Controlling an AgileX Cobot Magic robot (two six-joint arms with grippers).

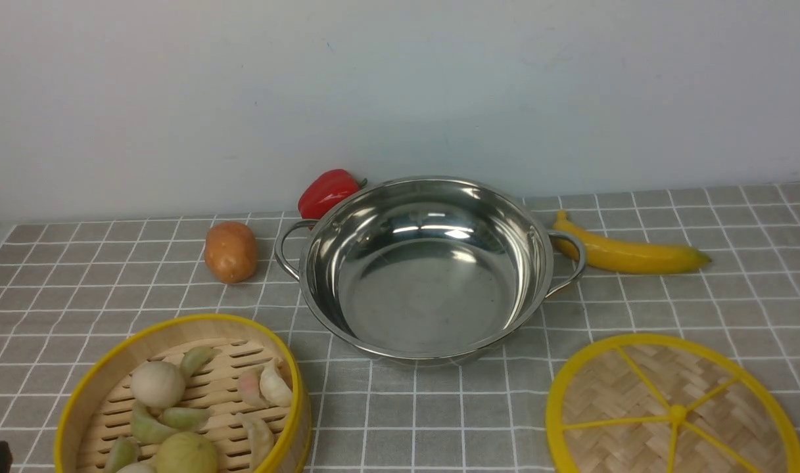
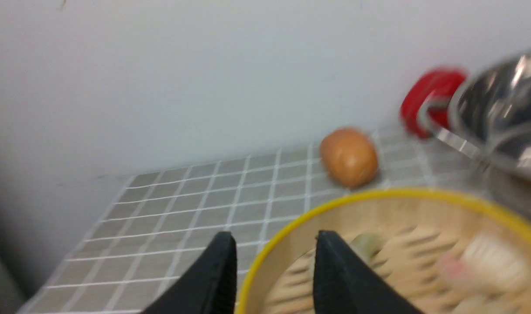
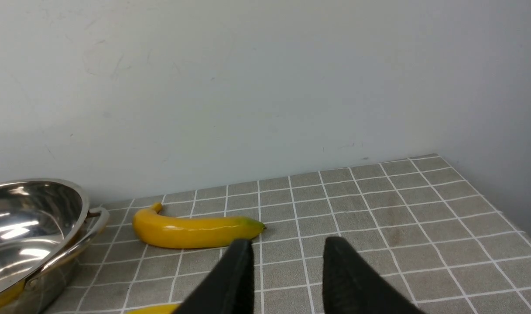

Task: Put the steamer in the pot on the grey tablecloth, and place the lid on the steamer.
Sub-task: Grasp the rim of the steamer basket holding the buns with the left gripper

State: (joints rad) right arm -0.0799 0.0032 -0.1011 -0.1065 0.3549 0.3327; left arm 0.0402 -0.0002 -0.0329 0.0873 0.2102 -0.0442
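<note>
- The steamer [image 1: 196, 319] sits on the cloth [image 1: 77, 276] at the near left, just beside the pot [image 1: 426, 309] and not yet in it. The lid [image 1: 636, 387] lies flat at the near right.
- The pot is empty, and its mouth looks only a little wider than the steamer.
- Left hand [image 2: 275, 237]: fingers apart, gripping nothing. In its wrist view the steamer's yellow rim lines up between them, but I cannot tell if it has reached the wall.
- Right hand [image 3: 288, 240]: fingers apart and empty, above bare cloth near the banana [image 3: 195, 231].
- The steamer is likely light, stiff bamboo. A pinch across the thin wall, one finger inside and one outside, should hold.
- Loose food [image 1: 158, 384] lies on the slats, so a one-sided grip may tip it; keep it level.
- The lid is likely very light but flat on the cloth, so the raised rim is the likeliest hold.
- The steel pot looks slick and may slide if knocked.
</note>
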